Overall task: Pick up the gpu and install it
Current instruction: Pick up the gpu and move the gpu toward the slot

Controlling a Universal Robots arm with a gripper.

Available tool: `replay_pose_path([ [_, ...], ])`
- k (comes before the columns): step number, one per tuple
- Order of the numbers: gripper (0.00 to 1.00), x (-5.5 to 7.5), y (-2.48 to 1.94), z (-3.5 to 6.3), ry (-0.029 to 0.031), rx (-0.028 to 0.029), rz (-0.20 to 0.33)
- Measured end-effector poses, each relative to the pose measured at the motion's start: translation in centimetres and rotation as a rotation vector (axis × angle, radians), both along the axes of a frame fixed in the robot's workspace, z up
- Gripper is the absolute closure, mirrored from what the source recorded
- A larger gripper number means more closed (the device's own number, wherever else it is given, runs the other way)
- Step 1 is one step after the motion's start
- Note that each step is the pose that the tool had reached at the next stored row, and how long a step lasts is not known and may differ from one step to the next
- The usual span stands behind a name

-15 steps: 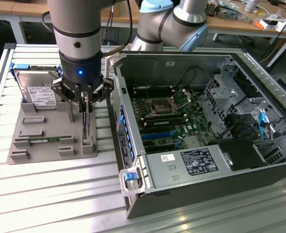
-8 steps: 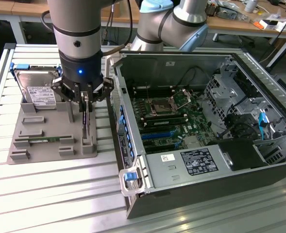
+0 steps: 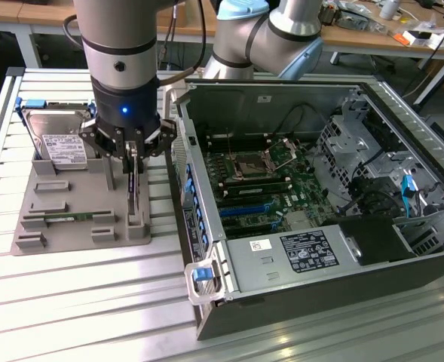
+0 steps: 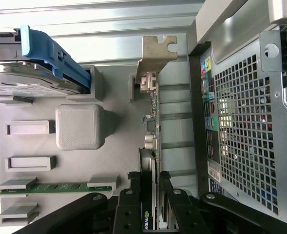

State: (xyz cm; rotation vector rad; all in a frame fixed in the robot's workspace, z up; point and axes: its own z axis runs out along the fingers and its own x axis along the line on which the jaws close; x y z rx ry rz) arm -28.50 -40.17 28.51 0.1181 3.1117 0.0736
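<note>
Slatted metal surface (image 3: 71, 302) under everything; wooden benches (image 3: 372, 38) with clutter at the back of the room. On the surface, a grey fixture tray (image 3: 56, 204) beneath the pincer (image 3: 133, 162) and an open computer case (image 3: 319, 188) just beside it. Hard drive (image 3: 59, 143) and memory stick (image 3: 67, 218) parked in the tray, on the pincer's side away from the case. Arm (image 3: 120, 45) vertical, pointing straight down. Pincer pinching the gpu (image 3: 134, 188) across both faces; gpu upright on edge, directly below the pincer, lower edge in its tray slot.
</note>
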Motion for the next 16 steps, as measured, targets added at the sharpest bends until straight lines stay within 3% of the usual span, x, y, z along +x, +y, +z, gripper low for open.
replay_pose_path([
  [16, 0.74, 0.00, 0.00, 0.42, 0.0000, 0.0001, 0.000],
])
